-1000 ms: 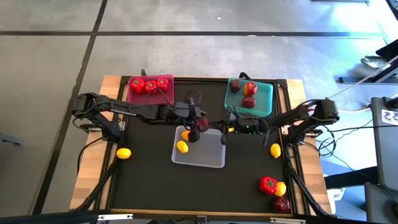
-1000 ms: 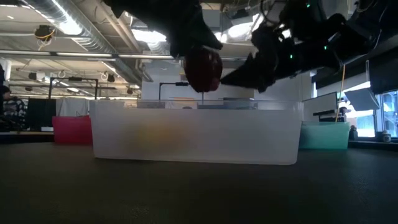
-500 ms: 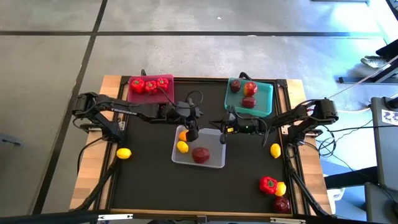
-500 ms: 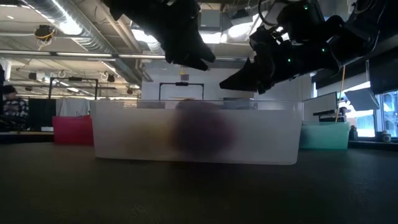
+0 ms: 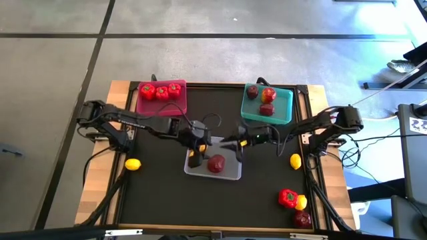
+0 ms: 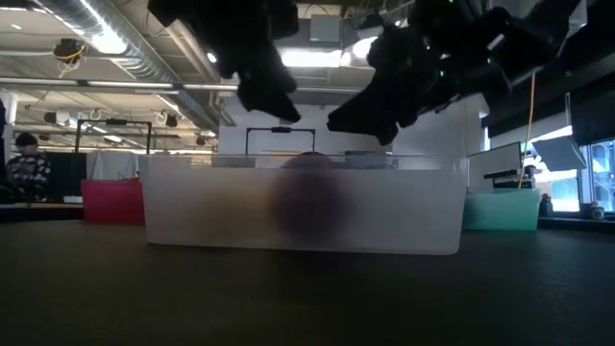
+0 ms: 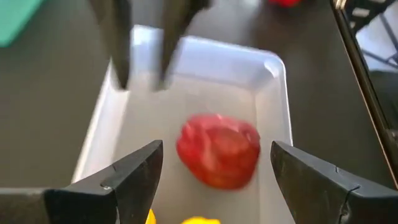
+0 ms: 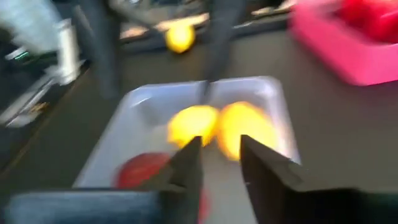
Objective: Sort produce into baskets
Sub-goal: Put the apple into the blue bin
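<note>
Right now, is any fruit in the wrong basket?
Yes. A dark red apple lies in the clear basket with a lemon and an orange. Other apples sit in the teal basket, so this one looks misplaced.

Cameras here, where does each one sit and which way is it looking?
High view: overhead, straight down on the table; both arms show.
Low view: tabletop level, facing the grey-white tray; arms hang above.
Left wrist view: over the tray, left gripper open around nothing.
Right wrist view: over the tray, right gripper at the bottom.
All four views share the dark red apple.
</note>
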Robot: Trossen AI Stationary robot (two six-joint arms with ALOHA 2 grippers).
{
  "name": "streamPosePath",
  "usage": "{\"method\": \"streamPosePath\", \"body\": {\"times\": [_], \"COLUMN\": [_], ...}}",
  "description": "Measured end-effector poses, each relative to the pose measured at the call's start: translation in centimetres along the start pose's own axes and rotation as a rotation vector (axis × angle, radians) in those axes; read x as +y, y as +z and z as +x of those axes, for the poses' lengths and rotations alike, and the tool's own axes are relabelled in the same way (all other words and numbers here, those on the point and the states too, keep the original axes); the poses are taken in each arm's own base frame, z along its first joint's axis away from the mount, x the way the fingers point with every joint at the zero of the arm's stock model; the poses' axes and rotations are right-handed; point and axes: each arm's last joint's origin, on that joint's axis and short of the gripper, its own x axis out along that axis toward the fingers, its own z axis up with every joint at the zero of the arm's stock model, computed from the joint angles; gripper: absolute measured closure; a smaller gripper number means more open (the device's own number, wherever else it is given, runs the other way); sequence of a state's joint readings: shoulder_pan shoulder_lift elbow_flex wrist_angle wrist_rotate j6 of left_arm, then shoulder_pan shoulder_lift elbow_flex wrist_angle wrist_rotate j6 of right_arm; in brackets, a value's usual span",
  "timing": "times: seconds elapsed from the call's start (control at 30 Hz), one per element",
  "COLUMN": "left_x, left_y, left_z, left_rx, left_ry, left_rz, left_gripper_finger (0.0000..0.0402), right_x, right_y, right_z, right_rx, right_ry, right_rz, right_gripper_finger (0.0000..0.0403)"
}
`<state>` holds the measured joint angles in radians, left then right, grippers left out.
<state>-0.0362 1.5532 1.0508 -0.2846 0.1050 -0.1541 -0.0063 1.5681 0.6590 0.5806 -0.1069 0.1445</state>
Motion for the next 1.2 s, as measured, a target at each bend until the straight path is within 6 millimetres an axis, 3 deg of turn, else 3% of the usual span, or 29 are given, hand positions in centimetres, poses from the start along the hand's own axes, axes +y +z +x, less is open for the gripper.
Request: {"method": "streamPosePath", "body": {"times": [0.27,0.47,0.8,0.97,1.2], "left_x": [-2.8,-5.1,-5.5,-5.4,-5.2], "left_y": [-1.8,-3.4,-5.3,-5.4,-5.1], "left_z": [-0.1,-0.9,-1.0,-0.9,-0.9], "left_rx": [0.146,0.176,0.195,0.183,0.153], "left_ry": [-0.023,0.038,0.125,0.134,0.163], "left_rz": [0.005,0.038,-0.006,-0.024,-0.034], "left_gripper_finger": [0.0108,0.0108,0.0108,0.0108,0.0108], "right_x": [4.3,5.6,6.4,6.3,5.4], "right_y": [1.7,3.4,2.7,1.3,1.1], "right_z": [1.1,2.1,5.0,6.2,6.9], "right_rx": [0.187,0.344,0.485,0.516,0.493], "right_ry": [0.084,0.035,0.217,0.248,0.278], "right_rz": [-0.212,-0.398,-0.537,-0.614,-0.627], "right_gripper_finger": [0.0138,0.0067,0.0068,0.0076,0.0078]}}
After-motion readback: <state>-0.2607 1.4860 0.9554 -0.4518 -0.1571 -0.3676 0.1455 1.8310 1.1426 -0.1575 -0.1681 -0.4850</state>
